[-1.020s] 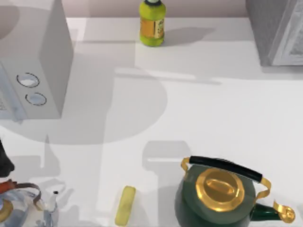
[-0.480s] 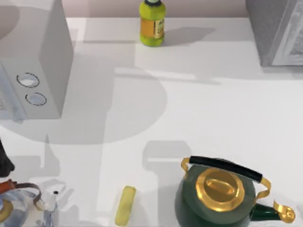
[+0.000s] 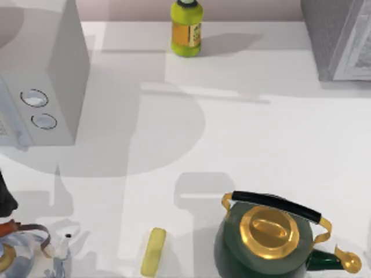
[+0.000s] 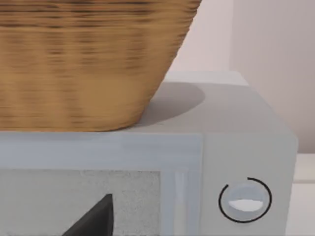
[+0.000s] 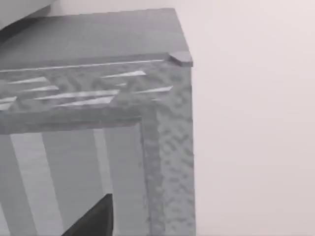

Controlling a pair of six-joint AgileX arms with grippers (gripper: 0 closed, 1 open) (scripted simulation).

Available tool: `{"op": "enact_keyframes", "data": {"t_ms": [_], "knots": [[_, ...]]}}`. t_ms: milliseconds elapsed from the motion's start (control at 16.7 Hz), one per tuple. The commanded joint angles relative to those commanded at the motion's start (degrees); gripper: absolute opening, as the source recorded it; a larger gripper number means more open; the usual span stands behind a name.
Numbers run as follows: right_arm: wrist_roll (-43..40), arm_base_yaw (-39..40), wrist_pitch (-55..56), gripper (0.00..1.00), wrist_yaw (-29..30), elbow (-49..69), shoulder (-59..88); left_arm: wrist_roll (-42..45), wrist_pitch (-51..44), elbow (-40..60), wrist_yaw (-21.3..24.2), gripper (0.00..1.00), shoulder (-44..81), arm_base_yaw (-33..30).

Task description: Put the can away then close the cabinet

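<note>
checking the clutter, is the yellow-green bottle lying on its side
No, the yellow-green bottle stands upright at the table's far edge.

A green kettle (image 3: 264,246) with a gold lid and black handle stood on the white table (image 3: 261,139). A flat yellow bar (image 3: 153,251) lay just beside the kettle's left side. Further left of it sat a glass teapot (image 3: 26,255). Well beyond the kettle, at the table's far edge, stood a yellow-green bottle (image 3: 186,29). Far to the kettle's upper left was a microwave (image 3: 43,81) (image 4: 246,152) with a woven basket (image 4: 88,59) on top.
</note>
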Motion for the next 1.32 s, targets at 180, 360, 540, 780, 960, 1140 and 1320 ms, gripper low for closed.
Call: {"op": "enact_keyframes", "data": {"t_ms": [180,360,540,780,960,1140,1320], "knots": [[-0.23,0.79,-10.40,1.00,0.23,9.52,-2.74,0.00,0.00,0.00,0.00,1.00,0.00,0.00],[-0.47,1.36,-15.28,1.00,0.39,14.34,-4.41,0.00,0.00,0.00,0.00,1.00,0.00,0.00],[-0.50,1.41,-15.66,1.00,0.40,14.72,-4.56,0.00,0.00,0.00,0.00,1.00,0.00,0.00],[-0.45,1.83,-15.55,1.00,0.89,14.83,-4.45,0.00,0.00,0.00,0.00,1.00,0.00,0.00],[-0.16,7.31,-15.99,1.00,5.55,14.98,-4.20,0.00,0.00,0.00,0.00,1.00,0.00,0.00],[0.28,17.39,-16.70,1.00,15.36,15.10,-3.91,0.00,0.00,0.00,0.00,1.00,0.00,0.00],[0.57,30.57,-17.40,1.00,29.09,14.95,-3.98,0.00,0.00,0.00,0.00,1.00,0.00,0.00]]}}
